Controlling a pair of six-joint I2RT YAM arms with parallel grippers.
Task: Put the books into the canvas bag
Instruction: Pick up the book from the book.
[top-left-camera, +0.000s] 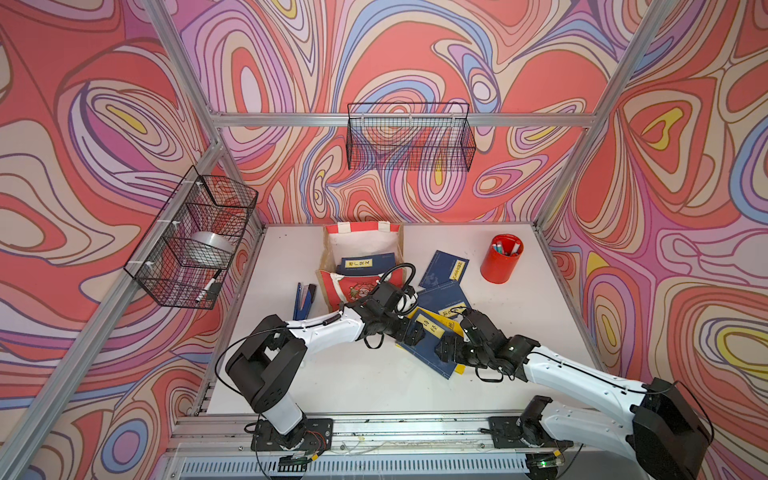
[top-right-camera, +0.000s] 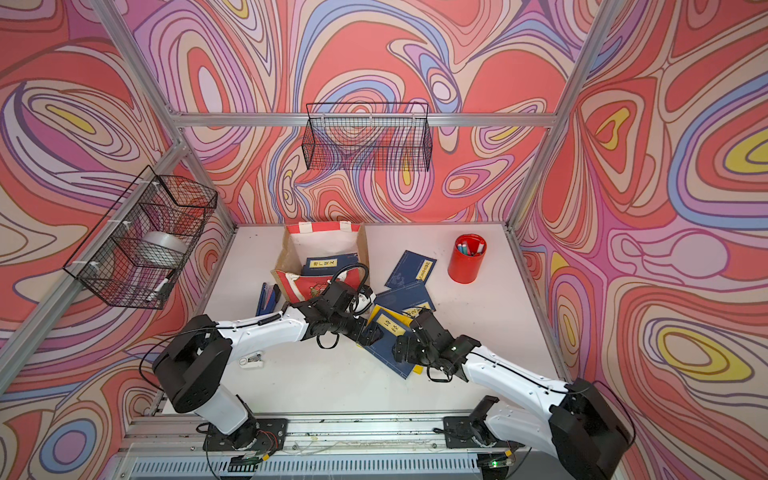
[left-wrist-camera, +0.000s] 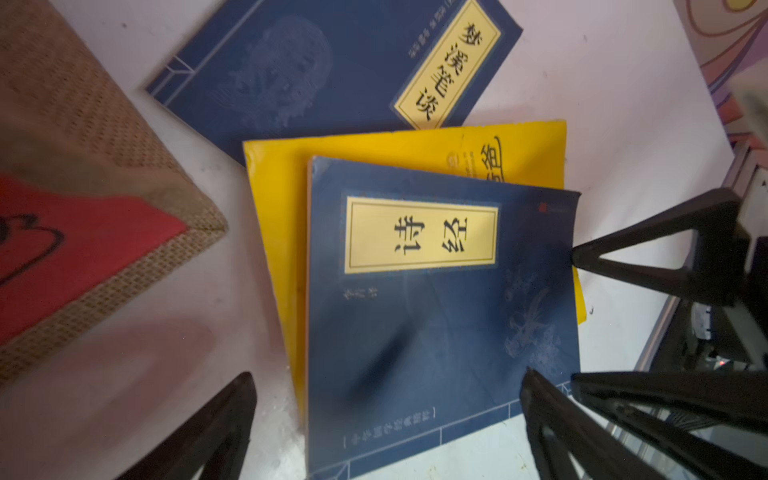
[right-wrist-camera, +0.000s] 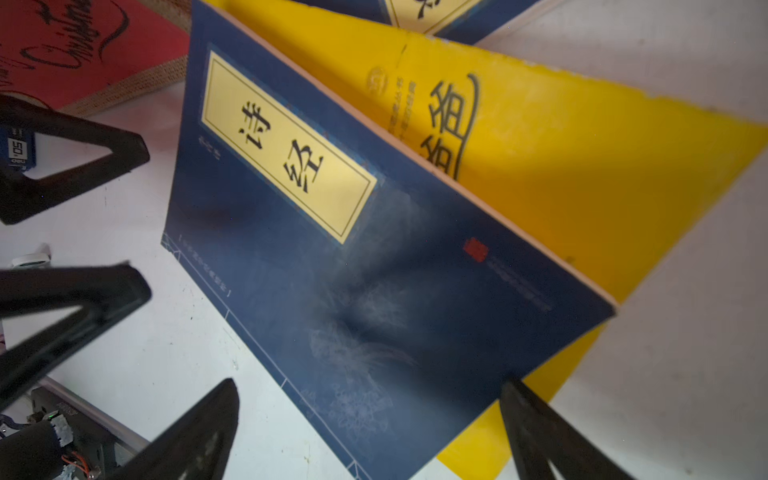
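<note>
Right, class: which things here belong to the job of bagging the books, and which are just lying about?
Belong to the job:
canvas bag
navy book inside it
navy books on the table
yellow book in the pile

Just lying about:
red pen cup
blue stapler
wire baskets
tape roll

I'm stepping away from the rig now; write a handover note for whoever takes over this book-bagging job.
Left gripper and right gripper: jaws open, holding nothing, at opposite edges of the top navy softcover book, which lies on a yellow-covered book.
Done: one navy book inside the tan-and-red canvas bag.
Left: the top book, the yellow one, a middle navy book and a far navy book on the white table.
</note>
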